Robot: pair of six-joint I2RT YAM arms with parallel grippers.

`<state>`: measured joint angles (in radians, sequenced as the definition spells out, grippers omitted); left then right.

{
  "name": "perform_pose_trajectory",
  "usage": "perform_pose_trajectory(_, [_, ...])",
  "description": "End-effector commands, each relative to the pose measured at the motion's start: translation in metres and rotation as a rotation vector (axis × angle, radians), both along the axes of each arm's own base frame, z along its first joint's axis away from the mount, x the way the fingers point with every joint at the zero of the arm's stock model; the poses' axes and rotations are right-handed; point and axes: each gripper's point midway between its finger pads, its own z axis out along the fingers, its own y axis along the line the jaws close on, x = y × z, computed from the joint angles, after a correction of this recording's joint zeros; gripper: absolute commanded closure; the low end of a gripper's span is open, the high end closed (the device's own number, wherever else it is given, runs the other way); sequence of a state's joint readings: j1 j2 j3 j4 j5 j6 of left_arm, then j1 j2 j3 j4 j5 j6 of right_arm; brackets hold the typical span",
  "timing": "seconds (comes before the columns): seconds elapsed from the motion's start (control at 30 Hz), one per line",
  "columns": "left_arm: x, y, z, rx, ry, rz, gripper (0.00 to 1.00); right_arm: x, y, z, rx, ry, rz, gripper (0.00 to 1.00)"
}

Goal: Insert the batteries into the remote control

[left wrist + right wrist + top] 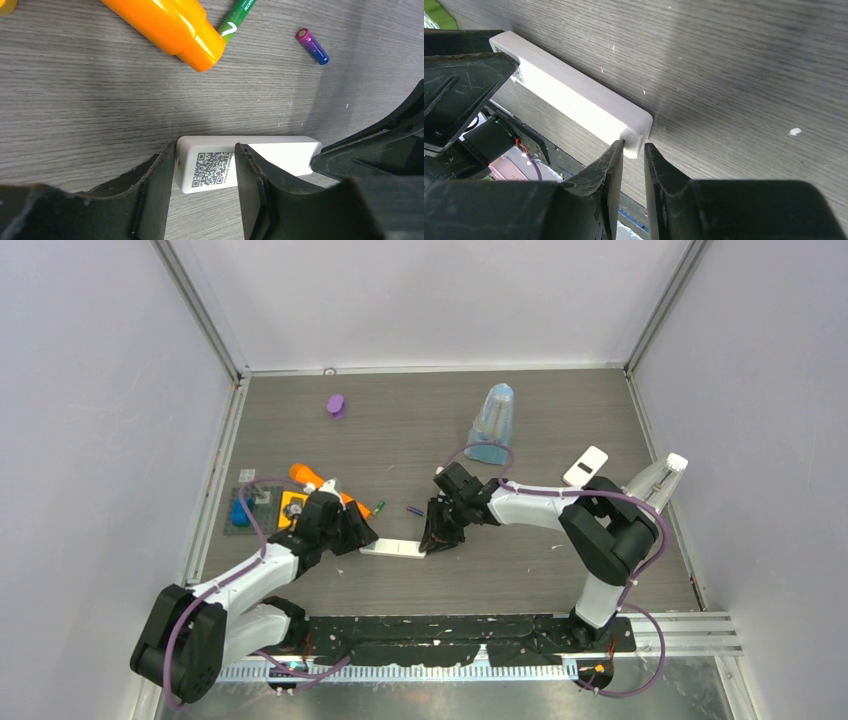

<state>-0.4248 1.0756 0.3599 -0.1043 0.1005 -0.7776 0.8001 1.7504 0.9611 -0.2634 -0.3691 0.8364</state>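
Remote [392,549] hemmed by left end effector [205,162], right end effector [634,147]; orange marker [165,22] near, perhaps blocking far side.

White slim bar remote [280,152] lies flat, QR-code sticker facing up at one end, long side running left-right in the left wrist view. Purple battery [312,46] lies on its side well beyond the remote, apart from it. Green battery [237,17] also lies flat, only partly visible.

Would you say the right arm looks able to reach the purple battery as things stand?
Probably yes: the purple battery lies on bare table just beyond the remote, near the right gripper, with nothing over it; the gripper must leave the remote's end first.
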Motion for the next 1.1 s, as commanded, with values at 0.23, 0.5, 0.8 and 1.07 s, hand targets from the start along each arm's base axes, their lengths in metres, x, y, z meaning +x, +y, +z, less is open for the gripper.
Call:
perform_pose_trajectory(0.23, [-0.023,-0.002,-0.023,-0.028,0.076,-0.041,0.75,0.004,0.021,0.002,0.028,-0.015,-0.014,0.76])
perform_pose_trajectory(0.5, [-0.033,-0.011,-0.029,-0.086,0.096,-0.068,0.91,0.004,0.03,0.004,0.049,-0.006,-0.024,0.78])
perform_pose_trajectory(0.8, [-0.04,-0.025,-0.034,-0.133,0.104,-0.102,1.0,0.005,0.038,0.0,0.059,0.003,-0.061,0.78])
perform_pose_trajectory(1.07, [-0.041,-0.029,-0.037,-0.137,0.111,-0.117,1.0,0.013,0.042,-0.001,0.06,0.009,-0.13,0.76])
